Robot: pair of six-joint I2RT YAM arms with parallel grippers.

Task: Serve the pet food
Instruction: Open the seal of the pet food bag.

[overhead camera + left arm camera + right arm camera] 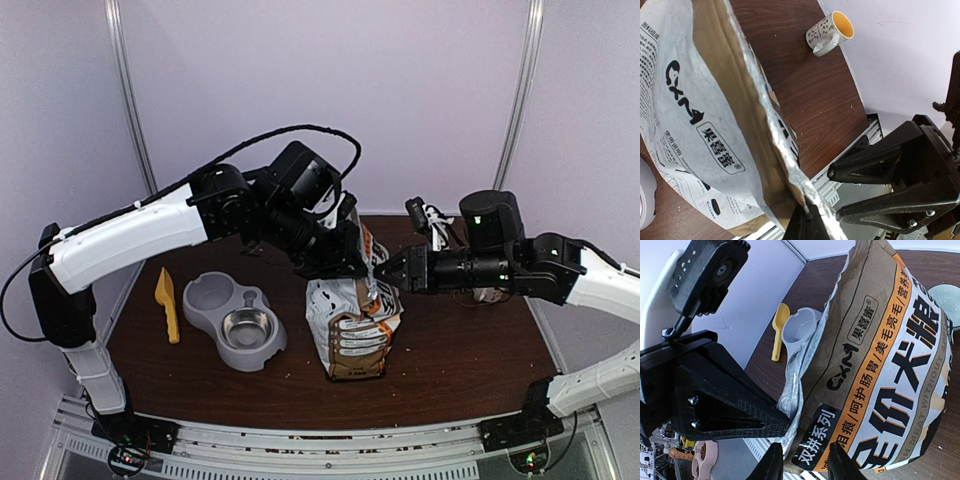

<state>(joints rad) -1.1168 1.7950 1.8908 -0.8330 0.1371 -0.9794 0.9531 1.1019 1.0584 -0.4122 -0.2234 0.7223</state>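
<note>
The silver-white printed bag with orange-brown trim stands upright mid-table. My left gripper is shut on its foil top edge; in the left wrist view the fingers pinch the crumpled foil. My right gripper is open at the bag's top from the right. In the right wrist view its fingers straddle the top corner of the bag without closing. The left gripper's black body shows just left of the foil mouth. The pet food is hidden inside the bag.
A grey double bowl with a steel insert sits left of the bag. A yellow scoop lies further left. A patterned mug with a yellow inside stands on the brown table to the right of the bag.
</note>
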